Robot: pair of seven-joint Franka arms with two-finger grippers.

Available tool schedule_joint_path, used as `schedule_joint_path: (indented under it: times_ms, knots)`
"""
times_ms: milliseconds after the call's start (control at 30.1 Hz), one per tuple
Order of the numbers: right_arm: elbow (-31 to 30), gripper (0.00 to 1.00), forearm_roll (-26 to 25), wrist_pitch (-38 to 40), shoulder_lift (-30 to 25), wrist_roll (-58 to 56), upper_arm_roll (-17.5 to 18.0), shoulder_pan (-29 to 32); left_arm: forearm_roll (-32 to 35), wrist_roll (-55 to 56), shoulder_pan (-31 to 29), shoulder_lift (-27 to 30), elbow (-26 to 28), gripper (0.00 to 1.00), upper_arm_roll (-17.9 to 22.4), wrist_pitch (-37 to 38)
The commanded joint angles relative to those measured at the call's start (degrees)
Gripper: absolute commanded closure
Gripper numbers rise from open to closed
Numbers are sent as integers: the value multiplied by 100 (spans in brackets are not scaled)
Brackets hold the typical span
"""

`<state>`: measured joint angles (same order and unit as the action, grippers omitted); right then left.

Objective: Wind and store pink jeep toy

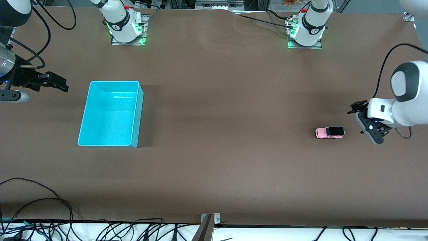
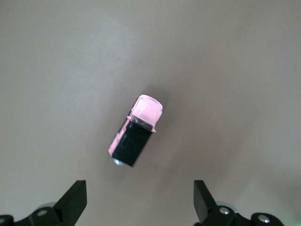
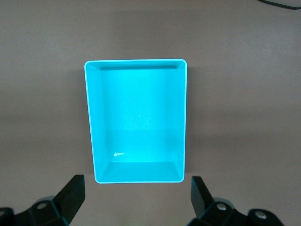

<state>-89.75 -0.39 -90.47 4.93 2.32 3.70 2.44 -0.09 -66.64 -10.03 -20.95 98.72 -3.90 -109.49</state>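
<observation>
The pink jeep toy (image 1: 329, 132) stands on the brown table toward the left arm's end, pink hood and black roof up. It also shows in the left wrist view (image 2: 136, 132), clear of the fingers. My left gripper (image 1: 367, 125) hangs over the table beside the jeep, open and empty (image 2: 139, 202). The turquoise bin (image 1: 140, 113) is empty and sits toward the right arm's end. My right gripper (image 1: 62, 83) hovers beside the bin, toward the table's end, open and empty (image 3: 137, 200). The bin (image 3: 88, 117) fills the middle of the right wrist view.
The two arm bases (image 1: 125, 30) (image 1: 306, 31) stand along the table's edge farthest from the front camera. Loose black cables (image 1: 33, 207) lie at the edge nearest the camera, by a metal bracket (image 1: 209, 221). Bare brown table lies between jeep and bin.
</observation>
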Motion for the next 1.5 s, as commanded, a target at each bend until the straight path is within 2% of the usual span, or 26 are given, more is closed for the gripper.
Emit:
schedule_joint_path:
  times_ms: [0, 199, 731, 1096, 1130, 1229, 1296, 1462]
  knots:
    - [-16, 0, -14, 73, -62, -65, 35, 63, -97, -1209, -192, -435, -72, 0, -31, -414]
    - [-16, 0, -23, 73, -62, -65, 35, 63, -149, -1992, -289, -489, 489, 0, -40, -1345]
    - [-16, 0, -14, 73, -62, -65, 35, 63, -299, -2248, -351, -462, 1755, 0, -163, -3077]
    - [-16, 0, -14, 82, -62, -65, 35, 63, -290, -2415, -316, -488, 2072, 0, -260, -3614]
    - [-16, 0, -14, 82, -62, -65, 35, 63, -281, -2458, -316, -489, 2072, 1, -260, -3649]
    - [-16, 0, -14, 73, -62, -65, 35, 63, -281, -2730, -324, -541, 2081, 21, -260, -3772]
    - [-16, 0, -14, 82, -62, -65, 35, 63, -281, -2836, -342, -585, 2072, 26, -269, -3807]
    - [-16, 0, -14, 82, -62, -65, 35, 63, -281, -2968, -360, -620, 2063, 49, -269, -3834]
